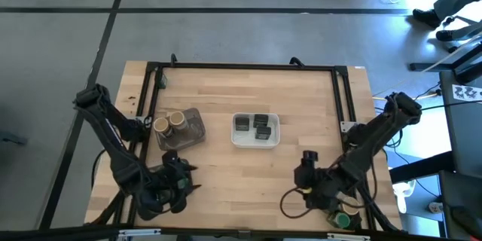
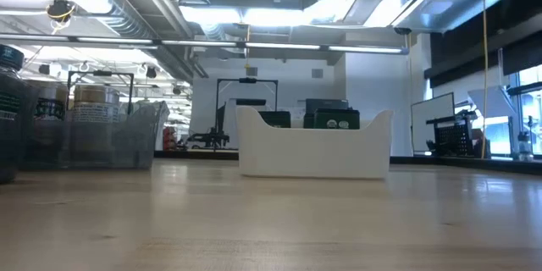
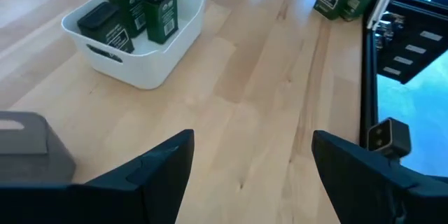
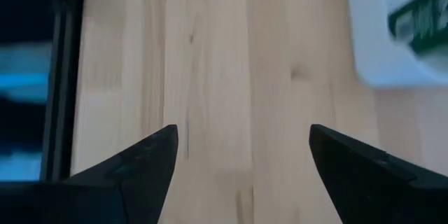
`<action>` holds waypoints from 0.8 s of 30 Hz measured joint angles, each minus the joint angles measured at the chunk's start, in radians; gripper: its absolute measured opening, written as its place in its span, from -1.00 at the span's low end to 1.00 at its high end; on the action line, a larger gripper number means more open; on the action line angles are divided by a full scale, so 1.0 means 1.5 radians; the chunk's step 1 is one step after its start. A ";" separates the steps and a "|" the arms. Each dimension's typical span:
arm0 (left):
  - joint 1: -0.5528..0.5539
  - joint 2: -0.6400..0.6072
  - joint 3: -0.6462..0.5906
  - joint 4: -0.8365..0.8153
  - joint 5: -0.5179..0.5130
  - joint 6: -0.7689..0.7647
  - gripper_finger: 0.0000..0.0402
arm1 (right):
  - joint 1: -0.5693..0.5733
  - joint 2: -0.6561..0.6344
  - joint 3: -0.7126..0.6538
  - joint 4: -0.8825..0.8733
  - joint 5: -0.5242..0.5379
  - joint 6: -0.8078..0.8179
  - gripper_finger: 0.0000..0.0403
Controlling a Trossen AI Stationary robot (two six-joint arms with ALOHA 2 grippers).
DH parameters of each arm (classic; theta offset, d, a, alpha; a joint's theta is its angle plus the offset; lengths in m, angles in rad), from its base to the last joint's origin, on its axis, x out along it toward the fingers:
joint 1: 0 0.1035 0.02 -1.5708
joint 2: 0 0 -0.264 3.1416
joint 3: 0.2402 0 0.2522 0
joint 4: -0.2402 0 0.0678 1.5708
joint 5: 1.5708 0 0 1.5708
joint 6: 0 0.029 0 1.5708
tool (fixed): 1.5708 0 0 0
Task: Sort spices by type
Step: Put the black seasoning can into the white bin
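Three dark tins in white tray at surface centre; two tan-topped jars in grey tray to left. Green-lidded jar at near right edge, beside right arm. Left gripper near-left, spread, empty. Right gripper near-right, spread, empty. Step, likely: between picks. Next move: right gripper reach green-lidded jar, needs turning back toward near edge.
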 joint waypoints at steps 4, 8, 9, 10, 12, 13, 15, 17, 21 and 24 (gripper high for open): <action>0.021 0.014 0.000 0.039 0.000 0.047 0.42 | 0.008 0.000 0.039 -0.088 -0.090 0.023 0.60; 0.040 0.028 0.000 0.083 0.000 0.101 0.42 | 0.008 0.000 0.044 -0.133 -0.197 0.050 0.60; 0.045 0.032 0.000 0.092 0.000 0.112 0.42 | 0.010 0.000 0.041 -0.142 -0.221 0.055 0.60; 0.048 0.034 0.000 0.098 0.000 0.124 0.42 | 0.013 0.000 0.038 -0.151 -0.247 0.057 0.60; 0.052 0.035 0.000 0.100 0.001 0.147 0.42 | 0.018 0.001 0.031 -0.162 -0.284 0.055 0.60; 0.056 0.035 0.000 0.103 0.001 0.153 0.42 | 0.024 0.001 0.028 -0.169 -0.297 0.055 0.60; 0.061 0.035 0.000 0.107 0.001 0.171 0.42 | 0.037 0.001 0.025 -0.193 -0.305 0.055 0.60; 0.067 0.035 0.000 0.110 0.001 0.188 0.42 | 0.052 0.001 0.025 -0.200 -0.307 0.054 0.60; 0.073 0.035 0.000 0.110 0.001 0.195 0.42 | 0.075 0.001 0.025 -0.202 -0.307 0.056 0.60; 0.075 0.035 0.000 0.110 0.001 0.208 0.42 | 0.078 0.001 0.025 -0.182 -0.300 0.111 0.60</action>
